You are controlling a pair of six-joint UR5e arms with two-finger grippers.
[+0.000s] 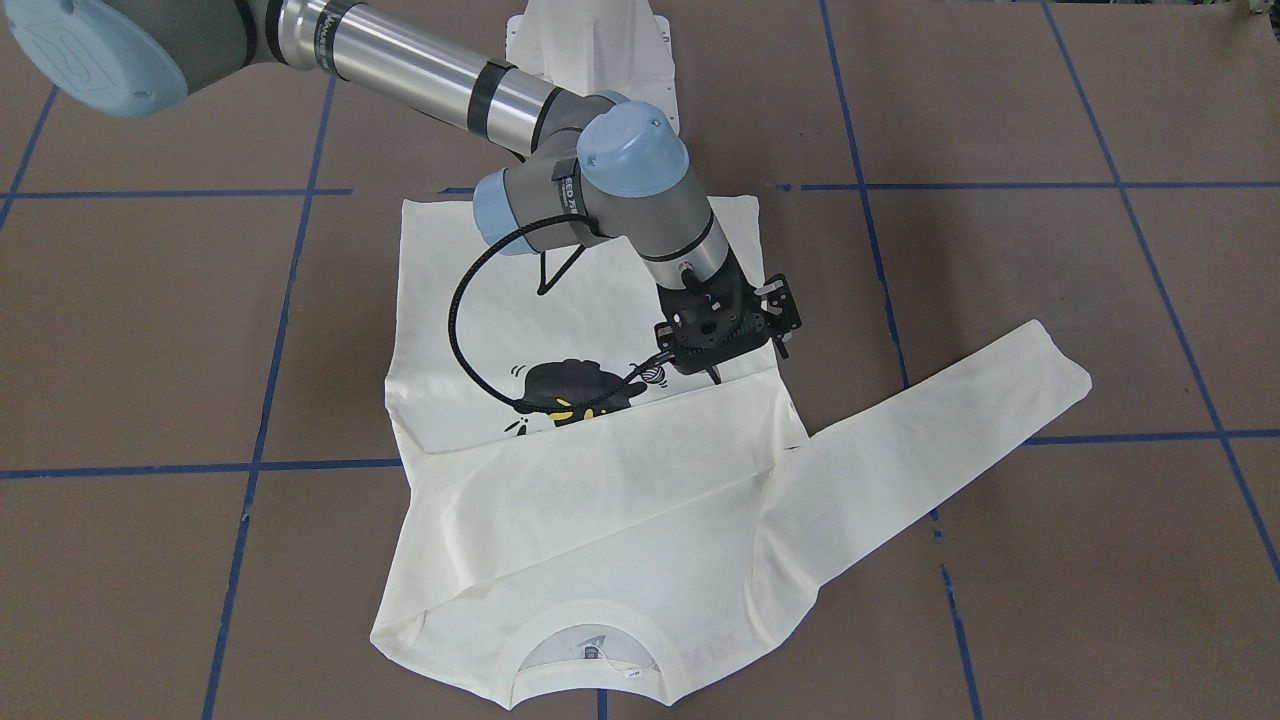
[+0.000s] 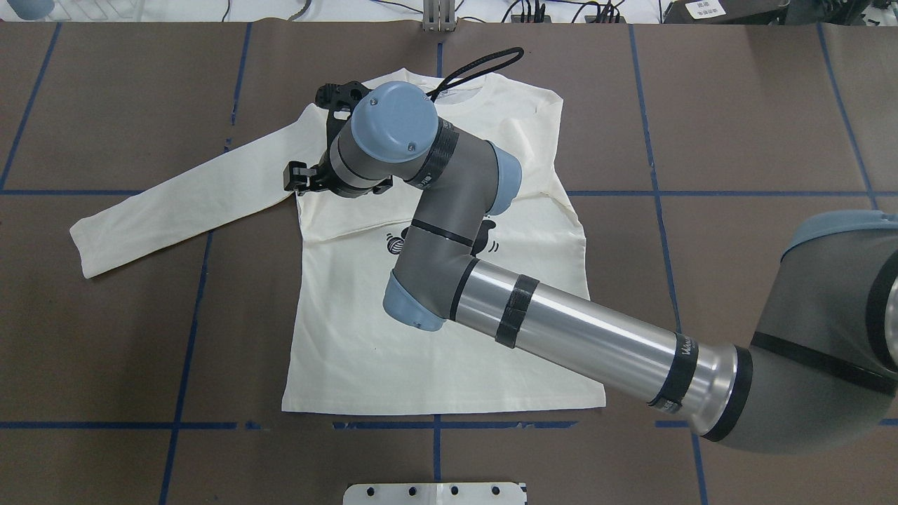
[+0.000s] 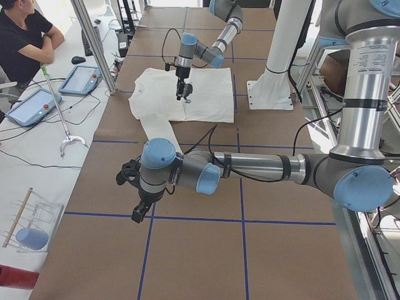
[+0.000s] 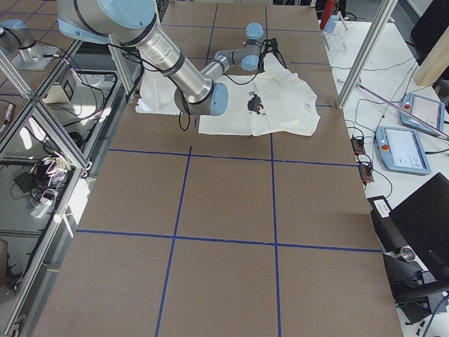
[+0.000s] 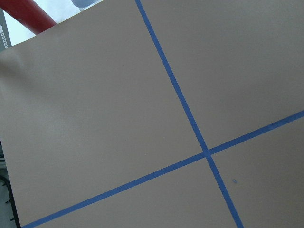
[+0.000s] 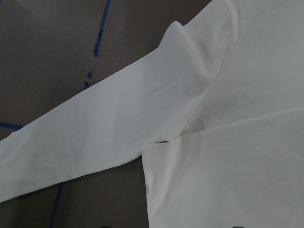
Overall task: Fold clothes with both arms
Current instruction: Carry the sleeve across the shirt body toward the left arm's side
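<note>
T-shirt (image 2: 365, 351): flat on the desk (image 1: 1050, 250), print side up. Its hem faces the white pedestal base (image 1: 600, 40) and its collar (image 1: 590, 625) points away from it.

- Sleeve on the robot's right side of the shirt (image 1: 620, 450) is folded across the chest. It covers the top of the black cat print (image 1: 575, 385). The yarn ball (image 1: 652, 375) shows just beside the folded edge.
- The other sleeve (image 1: 950, 420) lies straight out from the shirt toward the robot's left, flat on bare desk.

Right gripper (image 1: 735, 345): hangs over the shirt near the armpit of the outstretched sleeve and points down.
- The right arm (image 2: 582, 337) reaches diagonally across the shirt body to get there.
- The jaws are apart and clear of the cloth.
- The right wrist view shows only the armpit seam (image 6: 166, 137), cream cloth and a patch of desk.

Left gripper (image 3: 136, 209): well apart from the shirt, off past the tip of the outstretched sleeve, above bare desk.
- The left arm (image 3: 250, 167) is stretched out, its gripper held high.
- It shows only in the side view, so I cannot tell how the jaws stand.
- The left wrist view shows brown desk and crossing blue tape lines (image 5: 180, 99).
</note>
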